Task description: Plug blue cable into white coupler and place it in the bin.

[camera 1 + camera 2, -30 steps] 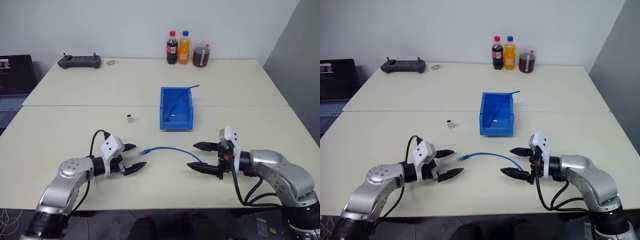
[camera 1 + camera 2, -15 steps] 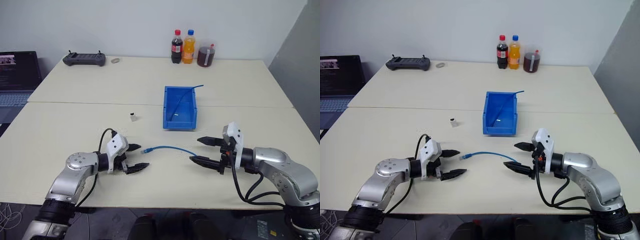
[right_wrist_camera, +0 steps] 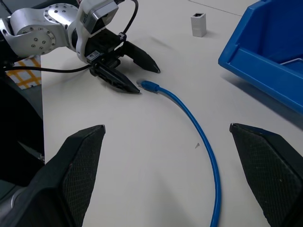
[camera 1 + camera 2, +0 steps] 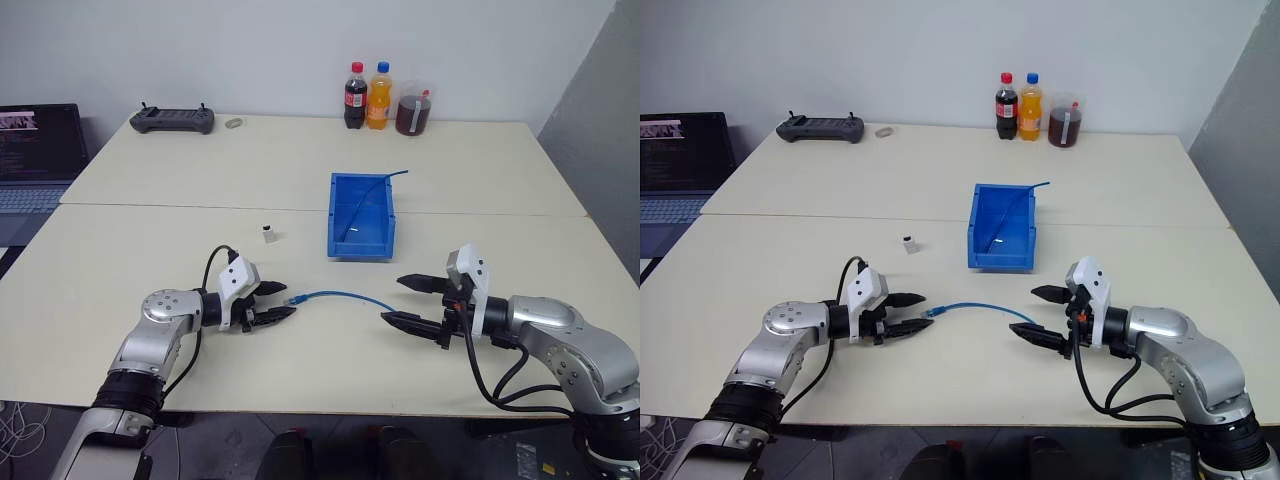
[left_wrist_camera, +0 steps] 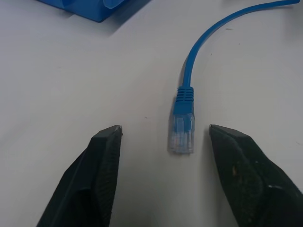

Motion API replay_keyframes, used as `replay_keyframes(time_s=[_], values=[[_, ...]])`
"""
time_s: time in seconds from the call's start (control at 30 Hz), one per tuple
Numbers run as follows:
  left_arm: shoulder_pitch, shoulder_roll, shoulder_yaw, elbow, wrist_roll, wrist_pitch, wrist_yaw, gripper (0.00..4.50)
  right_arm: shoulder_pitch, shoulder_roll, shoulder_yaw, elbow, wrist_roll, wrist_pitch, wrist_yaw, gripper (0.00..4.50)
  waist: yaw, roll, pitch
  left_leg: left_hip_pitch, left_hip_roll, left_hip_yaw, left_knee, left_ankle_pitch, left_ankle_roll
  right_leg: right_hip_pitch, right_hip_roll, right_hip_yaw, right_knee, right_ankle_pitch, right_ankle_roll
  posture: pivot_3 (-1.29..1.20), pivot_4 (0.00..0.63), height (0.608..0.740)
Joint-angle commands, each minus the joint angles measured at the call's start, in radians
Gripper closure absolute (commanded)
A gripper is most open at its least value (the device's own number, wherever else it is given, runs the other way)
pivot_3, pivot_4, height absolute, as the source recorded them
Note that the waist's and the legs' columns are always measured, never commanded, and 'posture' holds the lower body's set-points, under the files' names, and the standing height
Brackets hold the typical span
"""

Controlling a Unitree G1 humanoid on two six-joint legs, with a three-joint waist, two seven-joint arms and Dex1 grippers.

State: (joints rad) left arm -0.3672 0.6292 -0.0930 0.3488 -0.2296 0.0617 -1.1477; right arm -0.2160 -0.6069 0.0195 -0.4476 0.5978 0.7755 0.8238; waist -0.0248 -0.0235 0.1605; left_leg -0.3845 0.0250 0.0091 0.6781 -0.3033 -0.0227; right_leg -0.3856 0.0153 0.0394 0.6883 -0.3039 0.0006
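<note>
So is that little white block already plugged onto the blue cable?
No, the white block stands alone on the table, well apart from the cable's plug, which lies bare in front of the left pincer.

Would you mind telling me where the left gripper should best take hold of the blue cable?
Probably at the blue boot just behind the clear plug, on the blue cable. It lies flat between the left gripper's open fingers, so closing across its sides should hold it.

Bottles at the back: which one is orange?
The middle bottle, blue-capped, is orange. The cola bottle left of it is dark with a red cap; the jar on the right holds dark red liquid.
</note>
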Motion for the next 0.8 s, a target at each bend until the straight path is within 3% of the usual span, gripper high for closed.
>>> replay_keyframes(time_s=[0.03, 0.33, 0.43, 0.57, 0.67, 0.8], values=[[-0.013, -0.011, -0.031, 0.029, 0.033, -0.033, -0.028, 2.43, 0.003, 0.001, -0.020, -0.042, 0.022, -0.009, -0.016, 0.00, 0.001, 0.000, 0.000, 0.000, 0.000, 0.000, 0.000, 0.000, 0.000, 0.000, 0.000, 0.000, 0.000, 0.000, 0.000, 0.00, 0.150, 0.740], [0.079, 0.023, 0.008, -0.134, -0.027, 0.058, -0.035, 4.20, 0.021, -0.002, -0.018, -0.043, 0.028, -0.024, -0.030, 0.00, -0.002, 0.000, 0.000, 0.000, 0.000, 0.000, 0.000, 0.000, 0.000, 0.000, 0.000, 0.000, 0.000, 0.000, 0.000, 0.00, 0.150, 0.740], [0.099, 0.025, 0.044, -0.208, -0.076, 0.178, 0.011, 4.23, 0.022, 0.002, -0.016, -0.044, 0.029, -0.025, -0.033, 0.00, -0.004, 0.000, 0.000, -0.001, 0.001, 0.000, 0.000, 0.000, 0.000, -0.001, 0.000, 0.000, 0.000, 0.000, 0.000, 0.00, 0.150, 0.740], [0.070, -0.017, 0.151, -0.445, -0.302, 0.561, 0.167, 4.23, 0.022, -0.005, -0.057, -0.065, 0.081, 0.011, -0.041, 0.00, -0.004, 0.000, 0.000, -0.002, 0.001, -0.001, 0.001, 0.000, 0.000, -0.001, 0.000, -0.001, 0.001, 0.000, 0.000, 0.00, 0.150, 0.740], [0.058, -0.113, 0.258, -0.584, -0.529, 0.810, 0.344, 4.23, 0.029, -0.011, -0.121, -0.098, 0.200, 0.100, -0.068, 0.00, 0.000, -0.001, 0.000, -0.004, 0.000, -0.002, 0.002, 0.000, 0.000, -0.001, 0.000, -0.002, 0.001, 0.000, 0.000, 0.00, 0.150, 0.740], [0.071, -0.249, 0.348, -0.700, -0.800, 0.996, 0.555, 4.23, 0.035, 0.020, -0.198, -0.106, 0.374, 0.222, -0.160, 0.00, -0.002, -0.001, 0.000, -0.005, 0.000, -0.004, 0.002, 0.000, 0.000, -0.001, 0.000, -0.003, 0.000, 0.000, 0.000, 0.00, 0.150, 0.740]])
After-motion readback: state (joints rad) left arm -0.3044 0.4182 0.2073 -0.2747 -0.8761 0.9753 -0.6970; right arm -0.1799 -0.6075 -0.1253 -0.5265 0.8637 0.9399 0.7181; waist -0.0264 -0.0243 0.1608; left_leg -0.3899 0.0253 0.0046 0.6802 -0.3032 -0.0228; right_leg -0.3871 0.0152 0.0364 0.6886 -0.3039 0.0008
